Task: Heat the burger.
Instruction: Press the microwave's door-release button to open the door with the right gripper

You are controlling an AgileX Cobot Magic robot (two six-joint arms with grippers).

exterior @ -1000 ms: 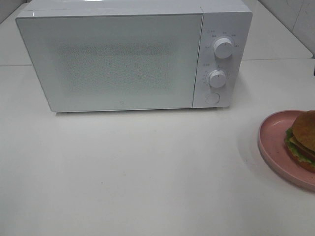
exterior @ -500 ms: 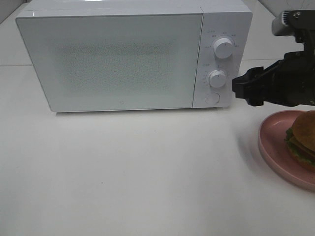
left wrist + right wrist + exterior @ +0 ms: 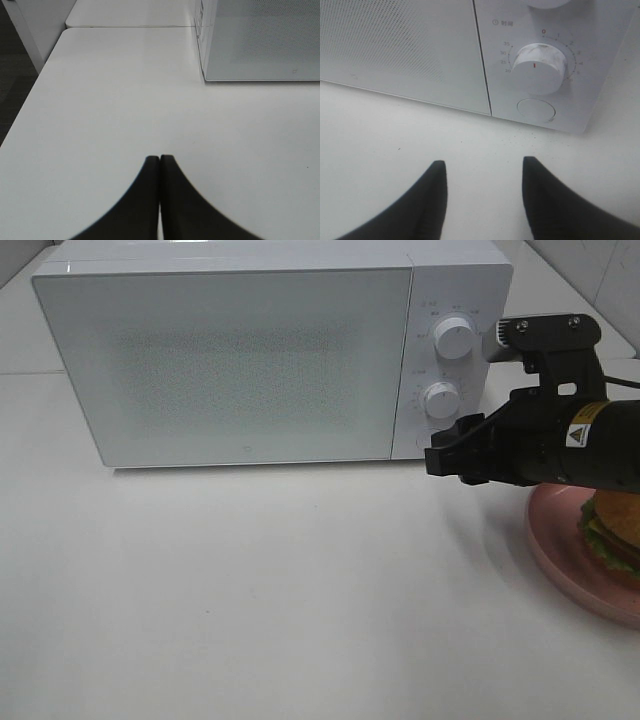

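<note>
My right claw (image 3: 483, 161), jaws apart and empty, hovers before the shut microwave (image 3: 250, 360), where I judge a square push on the round button (image 3: 535, 110), clear of the knob (image 3: 540, 67) above, best, while the burger (image 3: 612, 525) sits on its plate (image 3: 560, 560) below my arm.

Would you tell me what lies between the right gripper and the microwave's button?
Only bare tabletop separates right gripper from button, shown in right wrist view.

a kitchen-like robot test setup: a white microwave (image 3: 250, 360) with dials stands on a plain white table (image 3: 250, 590).
</note>
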